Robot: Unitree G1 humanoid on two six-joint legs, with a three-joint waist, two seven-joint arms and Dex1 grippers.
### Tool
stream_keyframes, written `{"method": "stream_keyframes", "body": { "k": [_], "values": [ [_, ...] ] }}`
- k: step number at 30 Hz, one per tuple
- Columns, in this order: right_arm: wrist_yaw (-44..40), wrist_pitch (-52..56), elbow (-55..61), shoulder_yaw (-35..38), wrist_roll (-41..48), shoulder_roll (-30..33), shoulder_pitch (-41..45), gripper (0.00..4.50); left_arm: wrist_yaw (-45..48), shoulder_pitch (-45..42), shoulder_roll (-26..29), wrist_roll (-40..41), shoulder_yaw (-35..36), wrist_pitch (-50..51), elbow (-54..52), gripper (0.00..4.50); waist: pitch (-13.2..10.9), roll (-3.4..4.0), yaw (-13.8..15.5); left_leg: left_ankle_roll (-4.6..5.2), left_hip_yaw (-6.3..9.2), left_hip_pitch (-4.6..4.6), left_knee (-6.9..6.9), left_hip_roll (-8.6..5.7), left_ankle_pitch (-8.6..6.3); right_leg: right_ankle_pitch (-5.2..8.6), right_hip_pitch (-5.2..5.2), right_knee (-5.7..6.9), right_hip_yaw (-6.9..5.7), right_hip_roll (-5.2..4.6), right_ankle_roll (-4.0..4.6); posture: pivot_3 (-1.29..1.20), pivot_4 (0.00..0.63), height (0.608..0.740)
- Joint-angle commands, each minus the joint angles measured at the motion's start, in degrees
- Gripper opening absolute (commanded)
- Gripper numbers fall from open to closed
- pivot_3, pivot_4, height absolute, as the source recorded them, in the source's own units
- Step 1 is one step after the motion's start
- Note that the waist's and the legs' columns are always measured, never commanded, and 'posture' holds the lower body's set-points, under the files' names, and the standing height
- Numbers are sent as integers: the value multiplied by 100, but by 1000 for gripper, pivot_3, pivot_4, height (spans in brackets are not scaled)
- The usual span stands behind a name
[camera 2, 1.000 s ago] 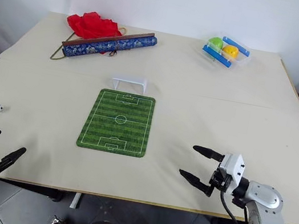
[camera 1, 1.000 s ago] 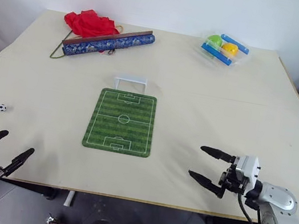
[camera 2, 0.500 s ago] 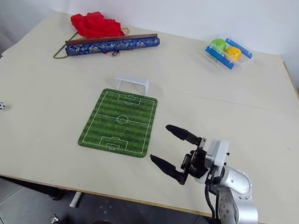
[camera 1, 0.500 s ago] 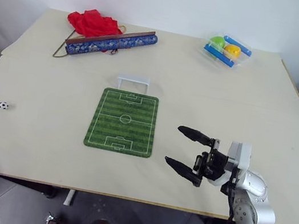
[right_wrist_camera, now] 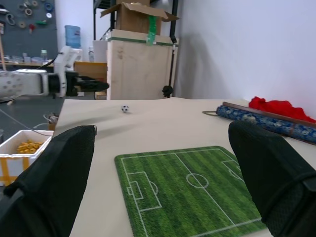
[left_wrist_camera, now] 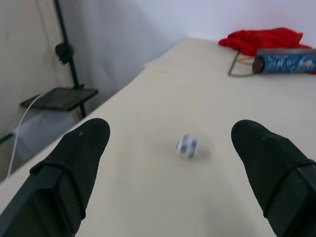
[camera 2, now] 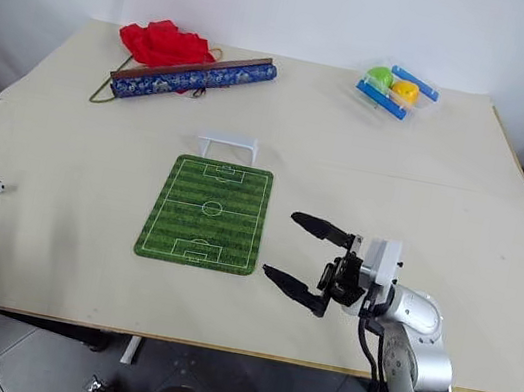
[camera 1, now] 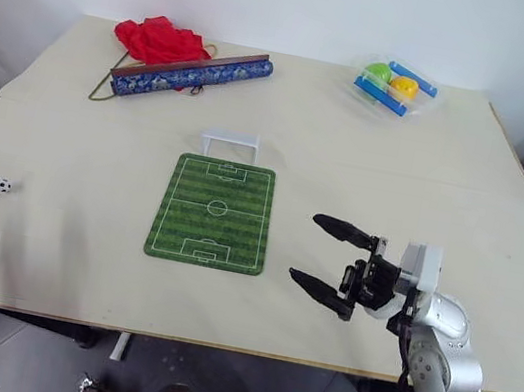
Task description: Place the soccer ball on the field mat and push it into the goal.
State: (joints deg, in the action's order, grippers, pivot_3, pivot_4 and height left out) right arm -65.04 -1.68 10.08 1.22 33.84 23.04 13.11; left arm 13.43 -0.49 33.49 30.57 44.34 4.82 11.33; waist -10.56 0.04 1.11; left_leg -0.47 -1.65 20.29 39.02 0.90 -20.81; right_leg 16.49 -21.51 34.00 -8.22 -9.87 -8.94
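Observation:
The soccer ball (camera 1: pixel 3 184), tiny and white with black patches, lies on the bare table near the left edge, far left of the field mat (camera 1: pixel 213 212). The white goal (camera 1: pixel 230 140) stands just past the mat's far end. My left gripper (left_wrist_camera: pixel 170 136) is open at the table's left edge. In the left wrist view the ball (left_wrist_camera: pixel 187 146) lies a short way ahead, between its two fingers and untouched. My right gripper (camera 1: pixel 306 249) hangs open and empty just right of the mat's near right corner, pointing left.
At the back left lie a red cloth (camera 1: pixel 158 38) and a blue patterned roll (camera 1: pixel 190 72). A clear tray (camera 1: pixel 393 87) with a green ball and a yellow ball sits at the back right. The table's front edge (camera 1: pixel 216 342) runs close below the right gripper.
My left gripper has left the table's front left corner and now sits at the left edge, level with the ball. My right gripper shifted left toward the mat, then held still.

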Motion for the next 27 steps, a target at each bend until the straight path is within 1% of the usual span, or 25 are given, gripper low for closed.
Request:
{"method": "stream_keyframes", "body": {
  "k": [1,3,6,8,12,15,19,20,24,25,27],
  "values": [
    [39,-152,5,52,-14,-49,66,4500,-8,-537,351,-297,-242,58,671,4492,1,-2,-20,-2,-1,1,0,4,0,0,-2,0,1,5,0,0,150,740],
    [70,-201,-29,36,-54,-82,74,4500,-99,-988,574,-563,-437,19,1292,4492,1,-2,-45,-3,-9,-1,-1,5,-1,0,-5,0,8,7,0,0,150,740],
    [141,-252,-56,32,-107,-135,66,4500,-76,-1517,769,-699,-588,5,2085,4492,1,-3,-120,-4,-14,-1,-2,6,-1,0,-7,-1,13,10,0,0,150,740],
    [193,-270,-60,17,-140,-172,55,4500,-12,-1696,910,-923,-787,-99,2485,4492,1,-3,-144,-4,-18,-4,-3,6,-1,0,-8,0,17,10,0,0,150,740],
    [190,-373,-37,31,-155,-167,-86,4500,56,-1952,1040,-1045,-953,-111,2987,4492,2,-4,-150,-4,-27,-9,-6,6,-1,0,-10,2,27,11,-1,0,150,740],
    [168,-519,-73,138,-143,-133,-239,4500,140,-1918,1046,-1066,-995,-61,3052,3935,2,-6,-142,-4,-28,-9,-5,7,-1,-1,-10,2,30,11,-1,0,150,740],
    [166,-672,-138,165,-148,-140,-336,4500,194,-1810,987,-1016,-935,-87,2969,2713,2,-6,-137,-4,-29,-10,-4,7,-1,-1,-10,3,32,11,-2,0,150,740],
    [148,-715,-165,165,-149,-144,-364,4500,200,-1774,969,-1005,-928,-65,2945,2338,3,-6,-137,-4,-30,-10,-3,7,-1,-1,-10,4,33,10,-2,0,150,740],
    [100,-866,-279,148,-167,-149,-425,4500,251,-1723,948,-978,-915,-116,2894,1077,3,-6,-137,-4,-31,-13,-3,8,-1,-1,-10,6,37,11,-2,0,150,740],
    [88,-897,-311,148,-169,-144,-435,4500,302,-1709,938,-950,-909,-125,2848,883,3,-6,-137,-4,-32,-13,-3,8,-1,-1,-10,6,38,10,-2,0,150,740],
    [71,-933,-352,140,-177,-133,-447,4500,375,-1670,932,-921,-901,-131,2773,875,3,-6,-137,-4,-34,-13,-3,8,-1,-1,-11,7,39,10,-2,0,150,740]
  ]
}}
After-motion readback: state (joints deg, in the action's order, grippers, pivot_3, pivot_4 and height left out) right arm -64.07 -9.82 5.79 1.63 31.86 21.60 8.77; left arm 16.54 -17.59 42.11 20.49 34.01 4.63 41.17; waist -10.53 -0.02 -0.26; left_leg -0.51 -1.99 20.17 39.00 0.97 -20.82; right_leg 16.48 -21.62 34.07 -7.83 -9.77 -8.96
